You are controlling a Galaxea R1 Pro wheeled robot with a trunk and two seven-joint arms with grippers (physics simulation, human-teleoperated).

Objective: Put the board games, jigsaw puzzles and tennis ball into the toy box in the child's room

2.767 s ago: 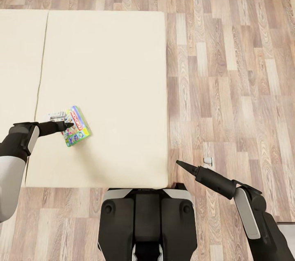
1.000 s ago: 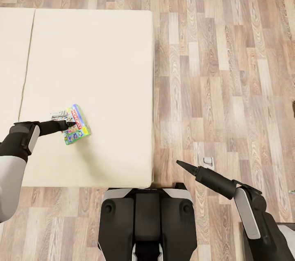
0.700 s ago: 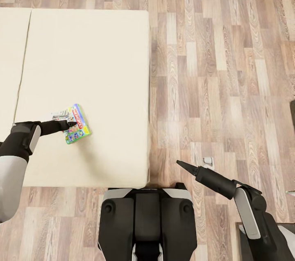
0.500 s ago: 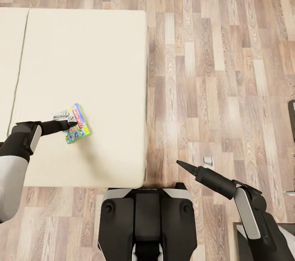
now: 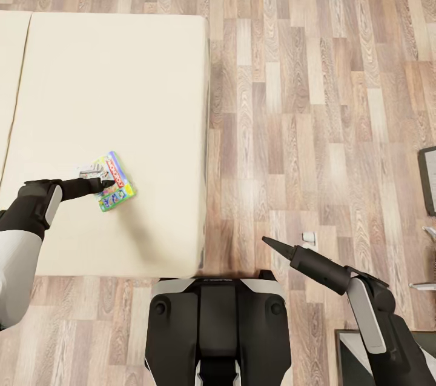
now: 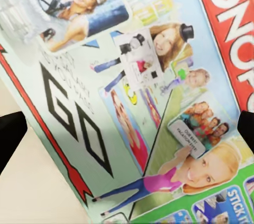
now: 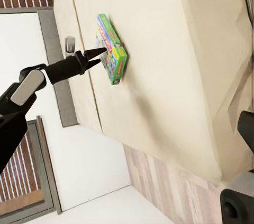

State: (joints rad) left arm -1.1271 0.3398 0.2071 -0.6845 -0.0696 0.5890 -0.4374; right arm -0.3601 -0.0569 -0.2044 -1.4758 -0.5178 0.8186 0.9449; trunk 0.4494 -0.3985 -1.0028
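- You are carrying a Monopoly board game (image 5: 113,190) in your left gripper (image 5: 104,182); the box is sitting at about 8 o'clock in the head view, over the beige bed (image 5: 145,101), and in the right wrist view it is hanging clear above the mattress.
- Your left fingers are reaching in from the box's 9 o'clock side and appear to be pinching its near edge; in the left wrist view the printed cover (image 6: 137,92) is spreading right across between the two dark fingertips (image 6: 10,134), so judge the jaws as closed on the box.
- The box's long axis is running roughly from 11 o'clock to 5 o'clock in the head view, crosswise to your left forearm.
- Your right gripper (image 5: 266,242) is idling over the wood floor (image 5: 315,107) at about 5 o'clock, well apart from the box; its fingers are reading as one dark point, holding nothing, but you cannot tell how far they are parted.
- The left arm is the nearer one and is already doing the holding, so the coming move is probably a carry toward the table with the toy box; neither is appearing in these views.
- Dark-framed furniture (image 5: 427,180) is edging in at 3 o'clock; what it is remains unclear.
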